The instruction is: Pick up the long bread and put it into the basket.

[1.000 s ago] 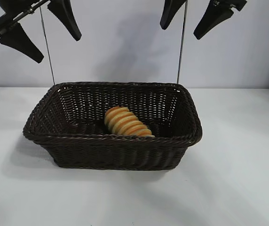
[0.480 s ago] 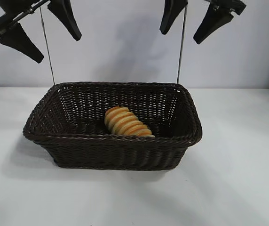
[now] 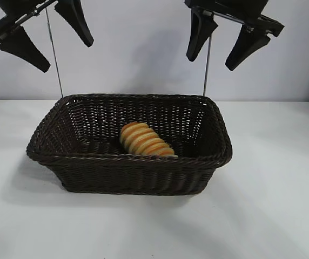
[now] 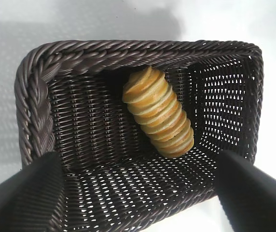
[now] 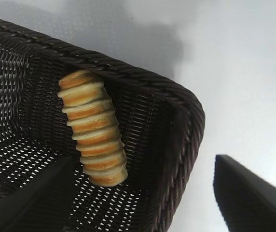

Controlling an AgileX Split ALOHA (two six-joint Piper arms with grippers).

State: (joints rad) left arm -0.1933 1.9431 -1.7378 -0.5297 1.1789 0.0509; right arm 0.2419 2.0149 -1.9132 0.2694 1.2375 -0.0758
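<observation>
The long bread [image 3: 145,140], golden-yellow with orange-brown ridges, lies inside the dark brown wicker basket [image 3: 127,164] at the table's middle, leaning toward the front wall. It also shows as the long bread [image 4: 159,118] and long bread [image 5: 93,135] in both wrist views, inside the basket [image 4: 32,96], basket [image 5: 186,111]. My left gripper [image 3: 44,38] hangs high above the basket's left end, open and empty. My right gripper [image 3: 222,43] hangs high above the basket's right end, open and empty too.
A white tabletop [image 3: 273,205] surrounds the basket, with a pale wall behind. Two thin metal rods [image 3: 54,59] rise behind the basket's back corners.
The right gripper has come down a little and shifted slightly; the left gripper, the bread and the basket have not moved.
</observation>
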